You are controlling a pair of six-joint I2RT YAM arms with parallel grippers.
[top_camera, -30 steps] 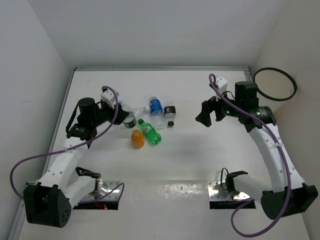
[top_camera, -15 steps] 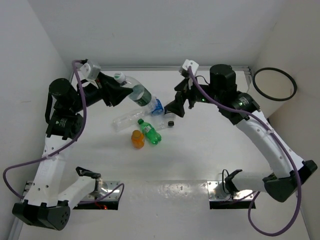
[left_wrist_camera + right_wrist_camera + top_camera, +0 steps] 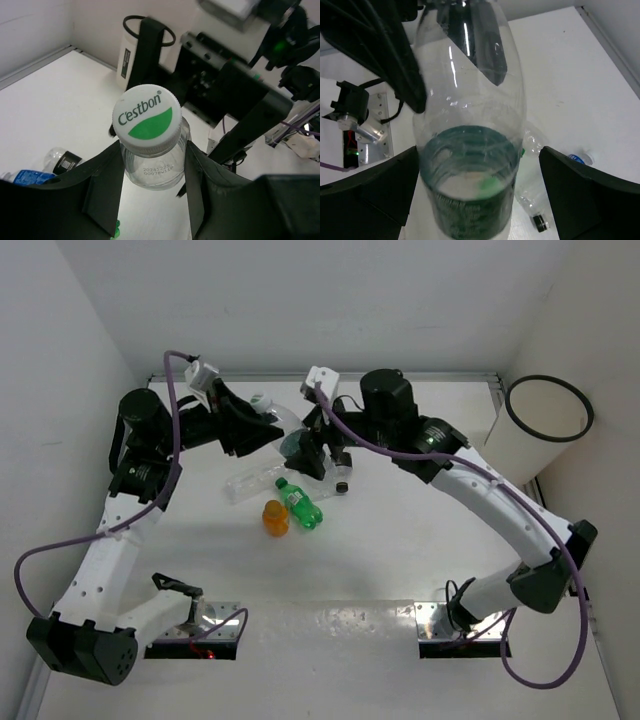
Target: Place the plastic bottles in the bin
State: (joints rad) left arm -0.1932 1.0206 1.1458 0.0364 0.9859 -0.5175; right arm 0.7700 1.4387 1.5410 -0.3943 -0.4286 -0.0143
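Note:
My left gripper (image 3: 255, 422) is shut on the neck of a clear bottle with a green-white label (image 3: 283, 423) and holds it in the air; its white and green cap (image 3: 146, 117) sits just above the fingers (image 3: 107, 195). My right gripper (image 3: 308, 455) is open, with its jaws on either side of that bottle's base (image 3: 470, 185) and gaps on both sides. The orange bottle (image 3: 275, 517), the green bottle (image 3: 300, 504) and a clear bottle (image 3: 250, 483) lie on the table below. The white bin (image 3: 545, 430) stands at the far right.
A blue-labelled bottle (image 3: 25, 177) and a dark-labelled bottle (image 3: 62, 160) lie under the raised arms. A black-capped bottle (image 3: 535, 202) lies below the right gripper. The bin also shows in the left wrist view (image 3: 125, 60), behind the right arm. White walls enclose the table.
The right arm has swung left from near the bin to the raised bottle, its jaws now around the base. The left arm lifted the bottle off the table and brought it slightly right.

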